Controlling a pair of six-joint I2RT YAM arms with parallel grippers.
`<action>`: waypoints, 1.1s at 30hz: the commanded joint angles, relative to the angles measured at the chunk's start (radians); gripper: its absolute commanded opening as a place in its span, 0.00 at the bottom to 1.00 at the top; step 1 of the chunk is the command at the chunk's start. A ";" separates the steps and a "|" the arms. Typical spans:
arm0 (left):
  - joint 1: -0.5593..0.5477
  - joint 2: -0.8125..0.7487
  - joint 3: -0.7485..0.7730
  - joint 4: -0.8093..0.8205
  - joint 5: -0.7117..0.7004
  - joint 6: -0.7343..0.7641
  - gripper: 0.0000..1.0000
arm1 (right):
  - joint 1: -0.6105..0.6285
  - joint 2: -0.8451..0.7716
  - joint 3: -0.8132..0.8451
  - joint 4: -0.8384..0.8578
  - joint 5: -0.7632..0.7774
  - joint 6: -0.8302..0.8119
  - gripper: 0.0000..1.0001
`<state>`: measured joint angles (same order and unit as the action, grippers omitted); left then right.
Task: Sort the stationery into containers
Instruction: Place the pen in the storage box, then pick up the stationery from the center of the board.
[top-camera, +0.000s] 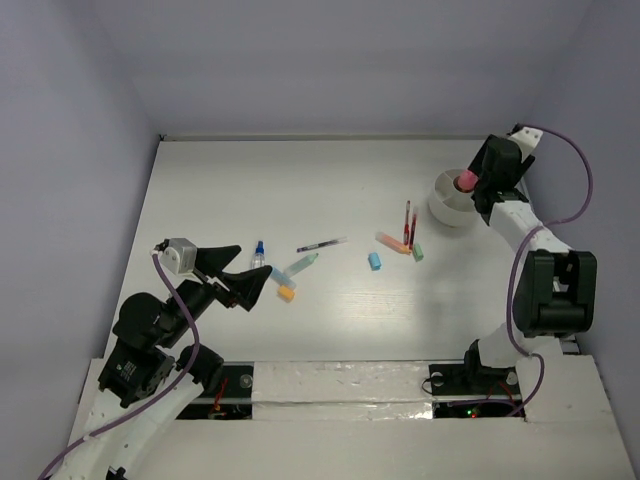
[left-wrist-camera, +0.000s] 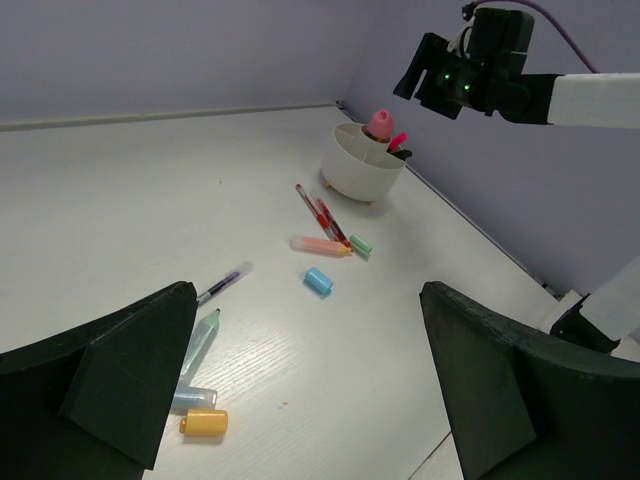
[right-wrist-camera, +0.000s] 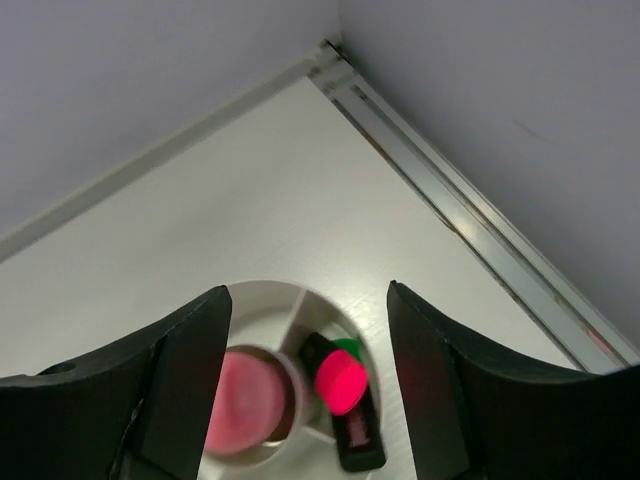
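With my right gripper (right-wrist-camera: 305, 295) spread above the cup (top-camera: 440, 203), a finger could clip the pale pink marker (right-wrist-camera: 238, 405) and topple everything

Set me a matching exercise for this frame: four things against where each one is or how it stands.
Things:
1. pink marker
2. blue eraser
3. orange eraser
4. right gripper

Places or states:
a. open, above the white cup
b. lying mid-table, touching nothing
c. standing in the white cup
d. lying nearest the near edge of the table

Pairs: 1-c, 2-b, 3-d, 4-a.
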<state>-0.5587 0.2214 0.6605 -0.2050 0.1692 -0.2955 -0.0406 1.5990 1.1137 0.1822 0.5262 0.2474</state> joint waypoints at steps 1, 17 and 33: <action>0.016 -0.001 -0.004 0.059 0.001 0.010 0.94 | 0.083 -0.125 0.058 -0.024 -0.037 0.027 0.67; 0.103 -0.062 0.022 -0.016 -0.301 -0.040 0.74 | 0.841 0.188 0.395 -0.272 -0.388 0.150 0.44; 0.163 -0.085 0.008 -0.008 -0.283 -0.045 0.70 | 1.076 0.570 0.702 -0.460 -0.354 0.343 0.80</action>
<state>-0.4019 0.1478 0.6609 -0.2512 -0.1085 -0.3340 1.0203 2.1422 1.7420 -0.2264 0.1486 0.5198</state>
